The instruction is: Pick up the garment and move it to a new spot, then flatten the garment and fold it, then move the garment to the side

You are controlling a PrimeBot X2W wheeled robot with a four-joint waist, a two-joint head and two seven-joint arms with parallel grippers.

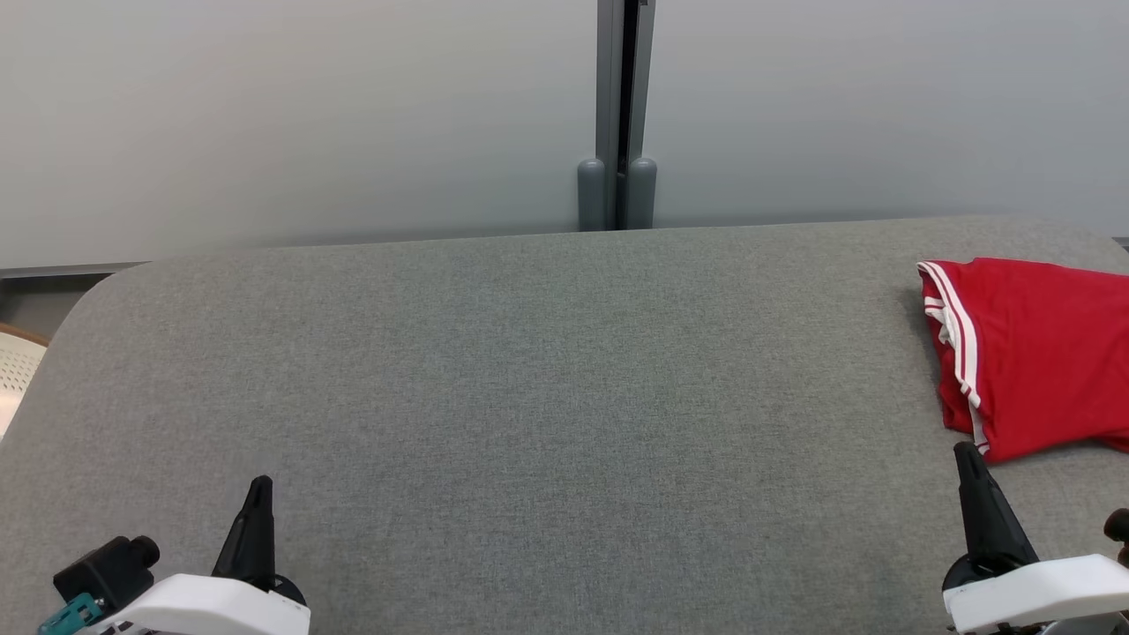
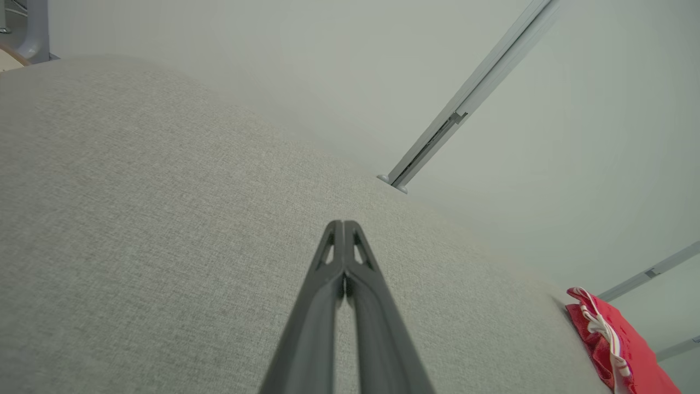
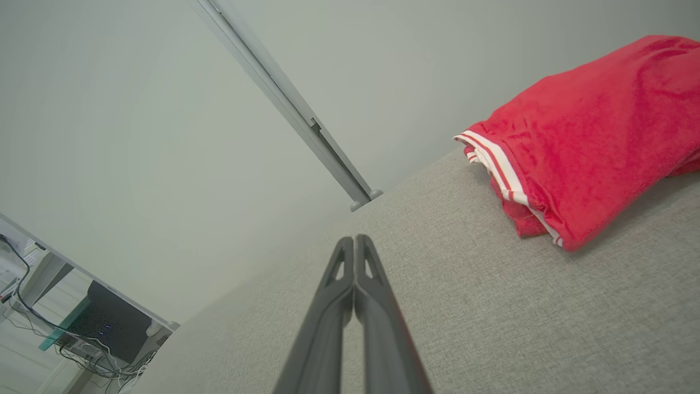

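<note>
Nearest of all, the left tool (image 1: 261, 483) sits low at the left of the head view above the front part of the worktop (image 1: 529, 370). Its two dark fingers are pressed together into one point, with nothing between them. Its own wrist view shows the same thing: the fingertips meet and only bare grey fabric lies beyond them. The right tool (image 1: 967, 451) sits low at the right, likewise closed tight and empty, its fingers meeting at the tip in the right wrist view too. Its tip stands just in front of the near edge of the garment (image 1: 1032, 353); whether the two touch cannot be told from the head view, while the right wrist view shows a stretch of worktop between them. The worktop is covered in grey woven cloth and has rounded corners. The garment is red with white stripes along one hem. It lies folded into a compact bundle at the far right of the worktop, striped edge facing the middle, and runs off the right border of the head view. It is well apart from the left tool. Beyond the worktop's far edge stand pale grey wall panels (image 1: 309, 115), joined by a darker grey upright post (image 1: 617, 106).
</note>
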